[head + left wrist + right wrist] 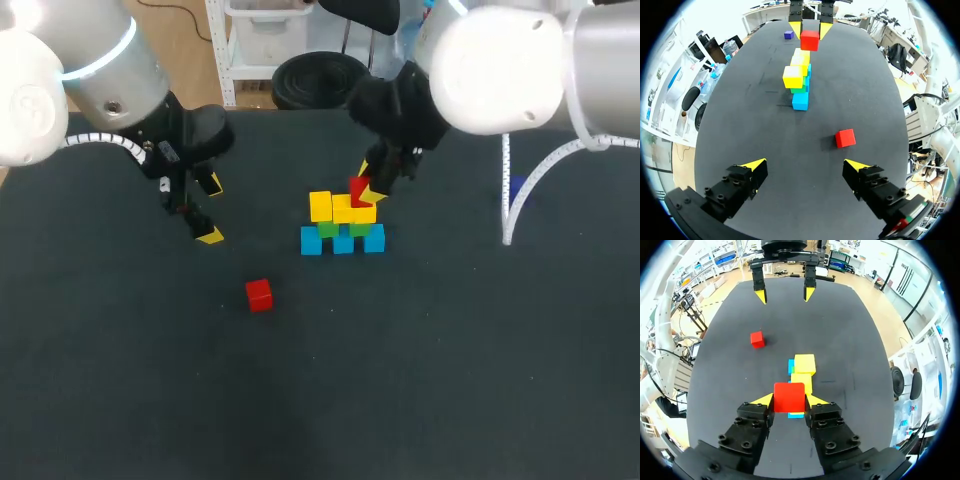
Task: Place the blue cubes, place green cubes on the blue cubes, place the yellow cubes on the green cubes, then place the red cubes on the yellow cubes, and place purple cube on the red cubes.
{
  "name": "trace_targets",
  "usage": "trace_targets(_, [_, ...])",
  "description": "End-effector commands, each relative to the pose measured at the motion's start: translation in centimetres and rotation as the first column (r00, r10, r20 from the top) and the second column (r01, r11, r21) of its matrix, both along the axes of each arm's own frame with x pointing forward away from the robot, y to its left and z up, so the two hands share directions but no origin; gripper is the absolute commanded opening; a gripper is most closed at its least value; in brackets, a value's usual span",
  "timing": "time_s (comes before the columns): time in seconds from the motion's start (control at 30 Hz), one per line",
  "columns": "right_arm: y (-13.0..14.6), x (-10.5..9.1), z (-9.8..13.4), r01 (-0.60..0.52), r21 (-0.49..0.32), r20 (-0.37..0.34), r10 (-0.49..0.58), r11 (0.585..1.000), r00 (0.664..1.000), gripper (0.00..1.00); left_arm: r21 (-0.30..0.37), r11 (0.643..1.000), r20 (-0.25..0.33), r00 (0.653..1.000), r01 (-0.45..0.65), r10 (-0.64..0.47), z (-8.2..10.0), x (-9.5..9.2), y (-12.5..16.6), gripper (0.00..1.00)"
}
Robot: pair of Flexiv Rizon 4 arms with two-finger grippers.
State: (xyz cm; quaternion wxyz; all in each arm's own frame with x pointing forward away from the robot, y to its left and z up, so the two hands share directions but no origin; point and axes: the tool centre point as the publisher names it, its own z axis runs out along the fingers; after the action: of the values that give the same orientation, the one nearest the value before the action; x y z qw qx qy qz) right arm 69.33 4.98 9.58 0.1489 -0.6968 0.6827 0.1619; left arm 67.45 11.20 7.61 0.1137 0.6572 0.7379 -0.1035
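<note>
Red cube [789, 397] sits clamped between the yellow tips of the right jaws, which press it from two sides directly over the stack. Whether it touches the yellow cubes [343, 209] beneath, I cannot tell. Those yellow cubes lie on green cubes [328, 229], which rest on a row of three blue cubes [343, 241] on the dark, matte bench [450, 380]. All are plain, flat-faced, square-edged blocks. A second red cube [259, 295] lies alone on the bench, apart from the stack and nearer the left jaws. The left jaws hang spread wide above the bench, gripping nothing. A purple cube [788, 35] lies on the bench well past the stack from them.
</note>
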Motion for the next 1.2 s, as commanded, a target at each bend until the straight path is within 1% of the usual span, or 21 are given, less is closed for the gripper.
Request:
trace_targets(0.03, [0.35, 0.16, -0.21, -0.005, -0.003, -0.005, 0.005, 1.0, 1.0, 0.0, -0.003, 1.0, 0.0, 1.0, 0.002, -0.002, -0.04, 0.04, 0.08, 1.0])
trace_targets(1.2, [0.7, 1.0, -0.94, 0.009, -0.013, -0.015, -0.009, 1.0, 1.0, 0.0, -0.003, 1.0, 0.0, 1.0, 0.002, -0.002, -0.04, 0.04, 0.08, 1.0])
